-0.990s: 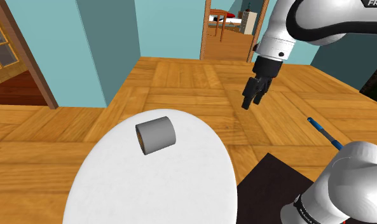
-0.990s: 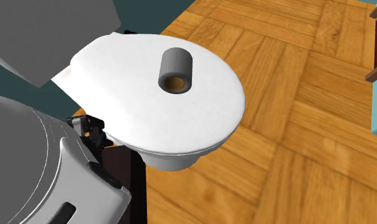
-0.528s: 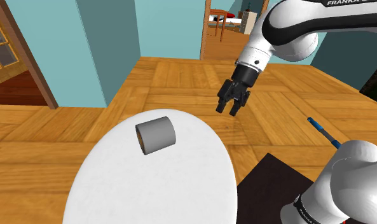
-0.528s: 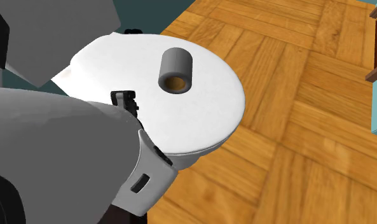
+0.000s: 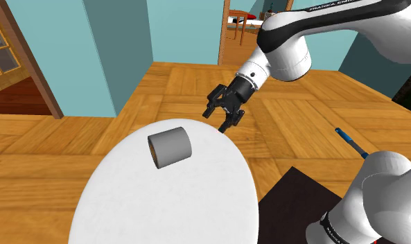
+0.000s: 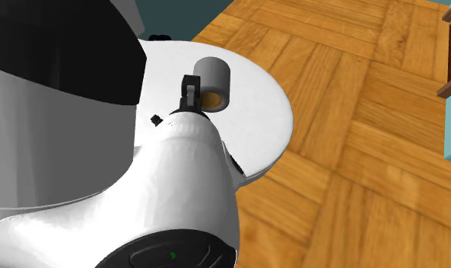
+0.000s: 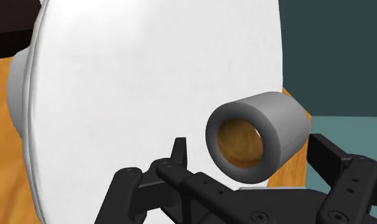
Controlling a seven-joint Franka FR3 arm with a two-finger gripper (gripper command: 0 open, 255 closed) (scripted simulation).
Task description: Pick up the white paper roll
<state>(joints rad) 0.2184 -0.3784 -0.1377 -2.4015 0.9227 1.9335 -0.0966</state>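
Paper roll (image 5: 170, 147): grey, on its side near the worktop (image 5: 169, 208) edge beside the hand (image 5: 216, 118)
Hand: opened wide, empty, apart from the roll
Handling: likely light, soft, crushable
Hold: across the curved sides, mid-length

We see the paper roll (image 5: 170, 147) as smooth, matt grey outside with a tan inner core. The tabletop (image 5: 162, 201) looks smooth, matt white. The floor (image 5: 197, 86) is grained wooden parquet. The arm (image 5: 287, 48) has a glossy white shell, and the gripper (image 5: 215, 120) is matt black.
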